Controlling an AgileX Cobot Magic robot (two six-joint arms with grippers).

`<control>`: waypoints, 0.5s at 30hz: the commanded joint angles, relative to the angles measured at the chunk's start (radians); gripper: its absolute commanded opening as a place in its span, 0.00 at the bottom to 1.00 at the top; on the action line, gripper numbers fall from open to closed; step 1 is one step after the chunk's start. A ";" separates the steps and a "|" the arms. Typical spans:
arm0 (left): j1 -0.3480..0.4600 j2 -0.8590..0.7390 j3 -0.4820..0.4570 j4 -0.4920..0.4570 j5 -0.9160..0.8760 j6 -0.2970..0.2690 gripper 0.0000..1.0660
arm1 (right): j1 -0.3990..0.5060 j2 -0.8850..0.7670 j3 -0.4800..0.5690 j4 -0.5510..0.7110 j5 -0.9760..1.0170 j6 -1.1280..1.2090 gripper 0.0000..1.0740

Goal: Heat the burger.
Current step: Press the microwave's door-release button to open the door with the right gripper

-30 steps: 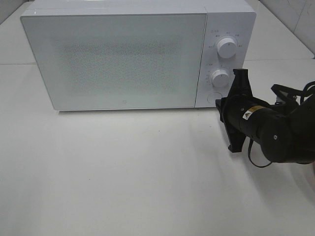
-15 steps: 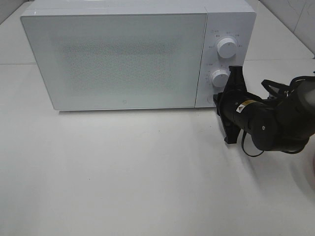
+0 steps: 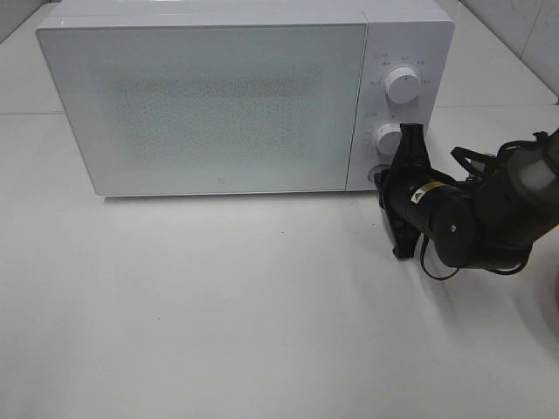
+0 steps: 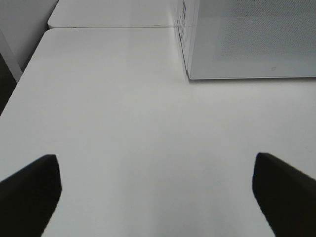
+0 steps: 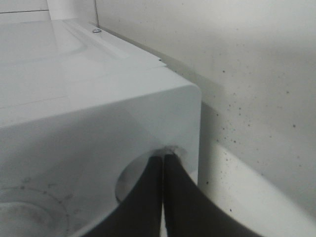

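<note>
The burger is out of view. The white microwave [image 3: 218, 105] stands at the back of the table with its door closed. My right gripper [image 3: 383, 178] is shut, and its tips rest against the round button [image 3: 376, 174] at the bottom of the control panel. In the right wrist view the two fingers meet at the button's edge [image 5: 164, 157], with the button recess [image 5: 129, 183] beside them. My left gripper [image 4: 158, 192] is open and empty over bare table, left of the microwave's corner [image 4: 252, 39]. It does not show in the exterior view.
Two white knobs [image 3: 402, 85] [image 3: 389, 138] sit above the button. A pinkish rim [image 3: 555, 297] shows at the right edge of the white table [image 3: 218, 305]. A tiled wall rises at the far right.
My right gripper has moved left and toward the microwave, from beside the control panel until its tips reach the bottom button. The microwave door has stayed closed.
</note>
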 commanded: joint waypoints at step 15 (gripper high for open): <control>0.003 -0.022 0.004 -0.003 -0.009 0.001 0.92 | -0.007 -0.034 -0.030 0.035 -0.229 -0.074 0.00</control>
